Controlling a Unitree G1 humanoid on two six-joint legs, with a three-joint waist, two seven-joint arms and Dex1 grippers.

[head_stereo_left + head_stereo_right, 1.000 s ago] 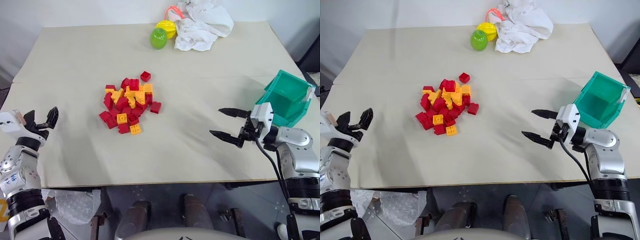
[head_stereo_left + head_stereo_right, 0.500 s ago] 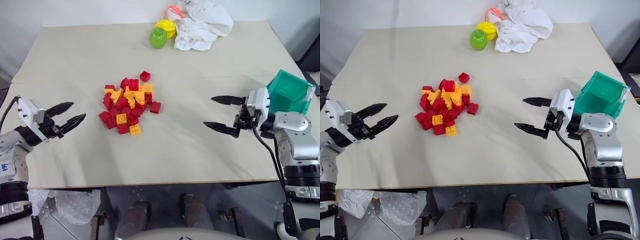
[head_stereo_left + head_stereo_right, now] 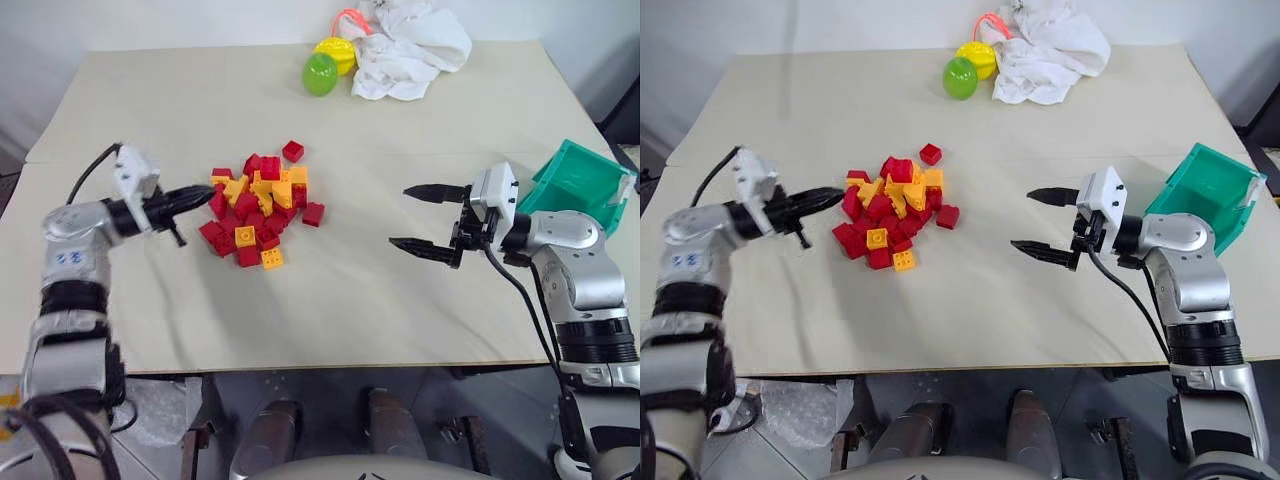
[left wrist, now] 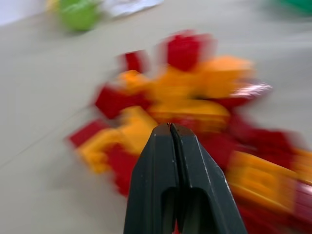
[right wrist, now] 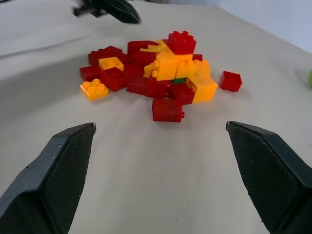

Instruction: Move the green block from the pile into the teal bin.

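Your left end effector (image 3: 200,193) has its two black fingers pressed together on nothing, the tip pointing level at the near-left edge of the pile (image 3: 258,208); in the head views it sits at the outermost red bricks, and whether it touches them cannot be told. Your right end effector (image 3: 420,218) hangs above the bare worktop (image 3: 340,300) with its fingers (image 3: 431,191) spread wide and empty, aimed toward the pile from the opposite side and well apart from it.

Between the two arms, the pile of red and yellow-orange studded bricks lies left of the worktop's middle. The green block (image 5: 179,80) shows as a small sliver of dark green in your right wrist view, low in the cluster, wedged among red bricks under the stacked yellow-orange ones on the side facing the right end effector. A single red brick (image 3: 292,151) sits just beyond the pile's far edge.

The teal bin (image 3: 580,185) stands at the worktop's right edge, behind your right forearm. At the far edge, a lime-green egg (image 3: 320,74) lies touching a yellow egg (image 3: 338,55) beside a crumpled white cloth (image 3: 410,45).
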